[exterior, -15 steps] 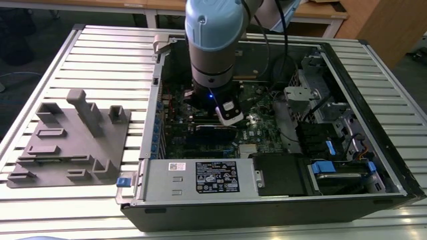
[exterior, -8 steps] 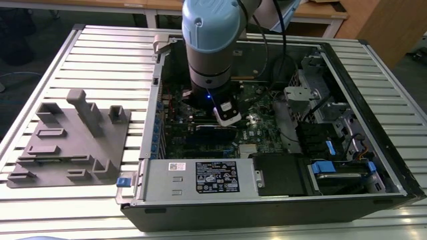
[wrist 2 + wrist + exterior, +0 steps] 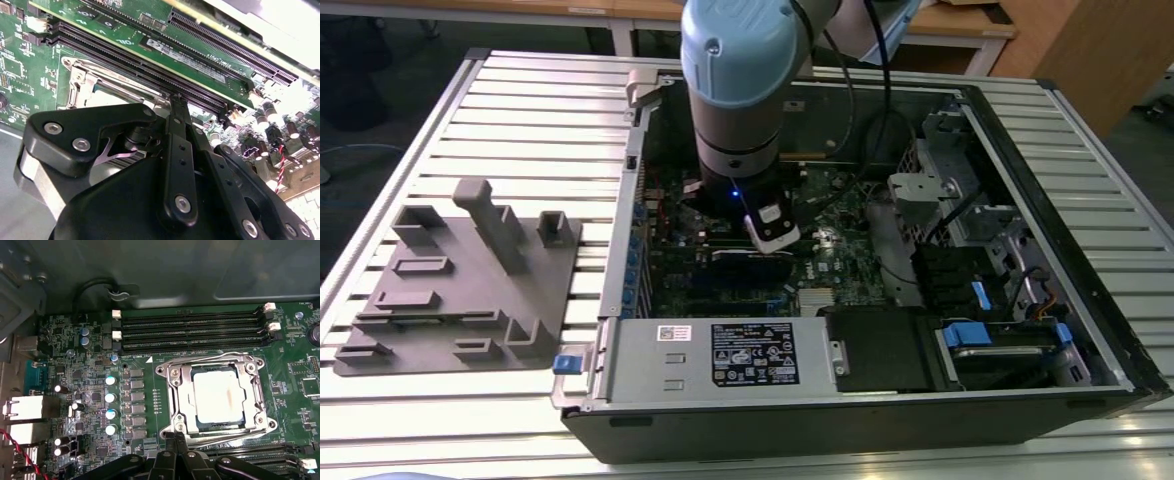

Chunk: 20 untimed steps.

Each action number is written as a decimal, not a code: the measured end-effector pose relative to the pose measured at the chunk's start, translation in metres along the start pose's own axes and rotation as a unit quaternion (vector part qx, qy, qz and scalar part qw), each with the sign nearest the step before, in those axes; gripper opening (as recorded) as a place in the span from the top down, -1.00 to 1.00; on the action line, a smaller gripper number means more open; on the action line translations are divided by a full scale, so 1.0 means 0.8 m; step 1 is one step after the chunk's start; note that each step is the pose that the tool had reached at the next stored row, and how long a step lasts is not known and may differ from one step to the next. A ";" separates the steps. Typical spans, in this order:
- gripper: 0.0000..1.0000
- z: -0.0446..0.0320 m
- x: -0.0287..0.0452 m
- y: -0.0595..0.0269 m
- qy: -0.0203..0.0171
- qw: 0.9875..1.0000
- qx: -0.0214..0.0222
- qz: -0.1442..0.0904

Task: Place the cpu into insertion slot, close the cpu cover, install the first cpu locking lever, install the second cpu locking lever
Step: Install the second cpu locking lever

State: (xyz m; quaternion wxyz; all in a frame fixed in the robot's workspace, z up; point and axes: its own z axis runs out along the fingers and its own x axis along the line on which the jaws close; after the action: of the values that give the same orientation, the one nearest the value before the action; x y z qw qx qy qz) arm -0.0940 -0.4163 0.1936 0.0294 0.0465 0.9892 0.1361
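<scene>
In the first wrist view the cpu (image 3: 218,395), a pale silver-tan square, lies in the insertion slot (image 3: 196,424), whose dark edge shows around it. The cpu cover (image 3: 184,390), a silvery frame, lies flat over the chip's rim. Thin wire levers run along two sides of the frame (image 3: 210,359). My gripper (image 3: 175,436) is shut, its tips together at the corner of the socket by a lever's end. Whether they pinch the wire I cannot tell. In the second wrist view the gripper (image 3: 177,97) tapers to the same corner of the cover (image 3: 82,80). In the exterior view the arm (image 3: 734,100) reaches down into the computer case.
Long black memory slots (image 3: 190,330) run beside the socket, and a row of capacitors (image 3: 110,405) stands on its other side. A grey fixture plate (image 3: 454,280) lies on the table at the exterior view's left. The power supply (image 3: 720,355) and drive cage (image 3: 961,230) crowd the case.
</scene>
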 end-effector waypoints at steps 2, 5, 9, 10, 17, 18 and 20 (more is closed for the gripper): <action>0.79 0.0001 0.0003 0.000 0.000 1.000 -0.001 0.000; 0.79 0.0002 0.0011 0.000 0.000 1.000 -0.002 0.000; 0.79 0.0006 0.0026 0.002 0.000 1.000 -0.002 0.000; 0.79 0.0006 0.0026 0.002 0.000 1.000 -0.002 0.000; 0.79 0.0010 0.0063 0.003 0.000 1.000 -0.002 0.000; 0.79 0.0012 0.0065 0.004 0.000 1.000 -0.002 0.000; 0.79 0.0017 0.0067 0.005 0.000 1.000 -0.002 0.000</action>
State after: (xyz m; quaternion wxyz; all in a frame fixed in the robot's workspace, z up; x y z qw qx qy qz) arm -0.0988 -0.4112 0.1932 0.0294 0.0466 0.9888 0.1385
